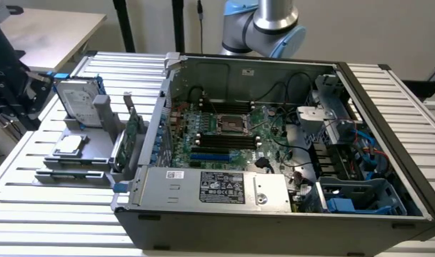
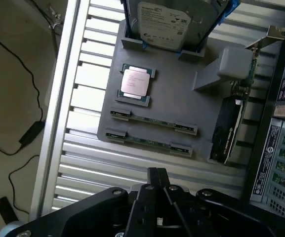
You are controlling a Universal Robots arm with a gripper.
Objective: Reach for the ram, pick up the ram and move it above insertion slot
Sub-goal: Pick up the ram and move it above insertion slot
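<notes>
1. In the wrist view, my gripper (image 2: 157, 174) hangs over the slatted table (image 2: 90, 170). Its two dark fingertips are pressed together and hold nothing.
2. Just beyond it in that view is a grey holder (image 2: 182, 98). The ram (image 2: 149, 141) lies in the groove along the holder's edge nearest my gripper. It is a thin green stick, not touched by me. A second stick (image 2: 154, 122) lies parallel in the next groove.
3. The holder also carries a square processor chip (image 2: 135, 83) in a shallow recess. A silver hard drive (image 2: 164, 22) stands at the far end. A green card (image 2: 250, 74) with a metal bracket stands on the side towards the computer.
4. The wrist view also takes in dark cables (image 2: 14, 138) on the floor beside the table.
5. The exterior view gives what the wrist view lacks: the inside of the open computer case (image 1: 274, 219). It holds a green motherboard (image 1: 264, 120) with black memory slots (image 1: 224, 140), tangled wires and a labelled silver box (image 1: 217, 188) at the front.
6. In the exterior view the holder (image 1: 106, 126) sits at the exterior view's left of the case, just beside its wall. Another arm's blue-grey joint (image 1: 264, 24) rises behind the case.
</notes>
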